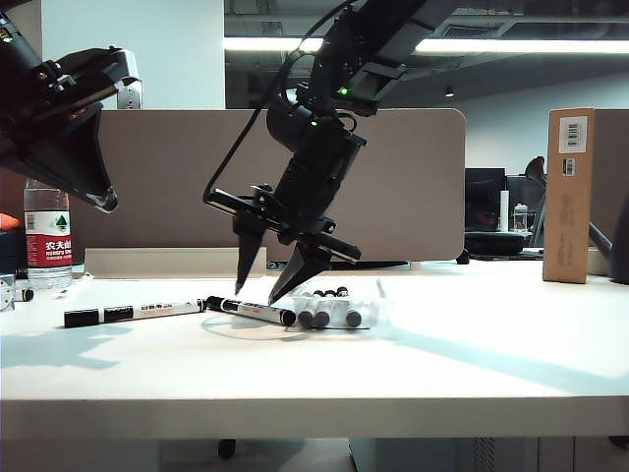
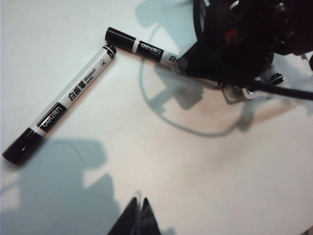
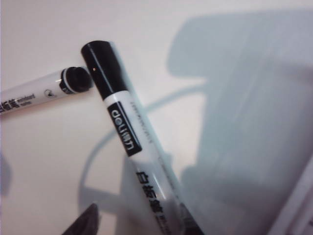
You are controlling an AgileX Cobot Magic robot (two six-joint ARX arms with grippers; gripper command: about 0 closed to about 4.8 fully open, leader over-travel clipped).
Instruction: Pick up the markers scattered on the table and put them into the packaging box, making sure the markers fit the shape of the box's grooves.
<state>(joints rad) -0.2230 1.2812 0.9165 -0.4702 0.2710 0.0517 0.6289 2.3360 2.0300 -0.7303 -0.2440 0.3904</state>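
2 grippers — right gripper (image 1: 267, 287) spread over marker (image 1: 252, 311), left gripper (image 1: 98, 197) raised

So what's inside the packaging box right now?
The packaging box holds three markers, their dark ends showing side by side. Glare off the clear plastic hides the grooves and whether the markers sit flush.

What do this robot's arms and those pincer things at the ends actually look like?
Both arms are black and blocky. The right gripper has a crossbar carrying two tapering, pointed black fingers, a black cable looping along the arm, and small green lights higher up. The left gripper, raised at the left, is a dark wedge ending in a point.
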